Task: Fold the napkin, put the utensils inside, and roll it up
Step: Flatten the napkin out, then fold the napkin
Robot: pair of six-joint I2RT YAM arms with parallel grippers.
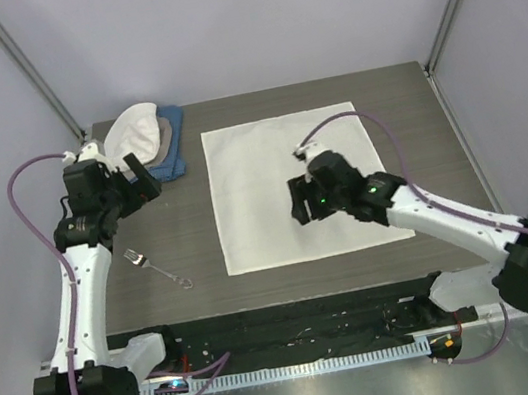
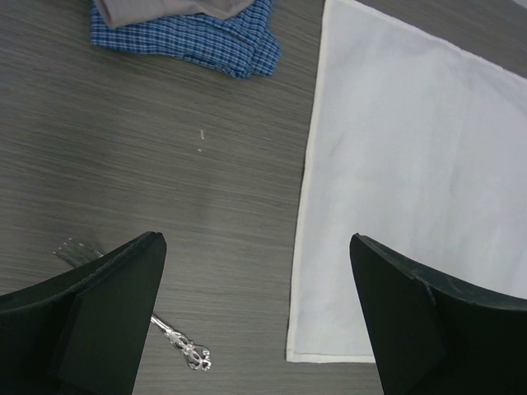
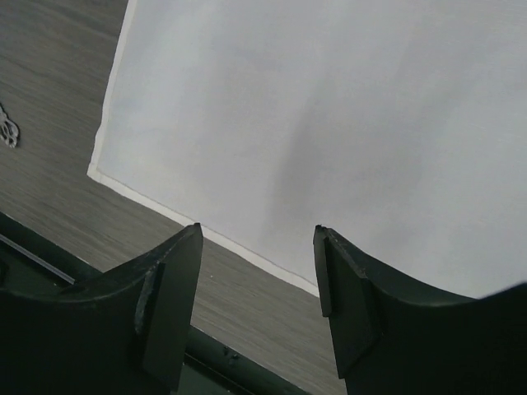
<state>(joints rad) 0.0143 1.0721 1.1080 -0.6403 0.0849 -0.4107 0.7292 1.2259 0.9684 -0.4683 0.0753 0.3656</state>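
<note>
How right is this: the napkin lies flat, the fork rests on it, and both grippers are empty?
Wrong on the fork: it lies on the bare table, left of the napkin and apart from it, as the top external view shows. The napkin is flat; the left gripper and right gripper are empty.

We're looking into a robotics lab test cell: plain pale panels (image 1: 244, 18) on slim metal frame posts (image 1: 26, 67) box in a dark wood-grain tabletop (image 1: 420, 100). Two white-and-black robot arms, the left arm (image 1: 82, 289) and the right arm (image 1: 450, 219), are bolted along its near edge. Purple cables (image 1: 13, 191) loop off them above a black strip of wiring (image 1: 297, 332).
</note>
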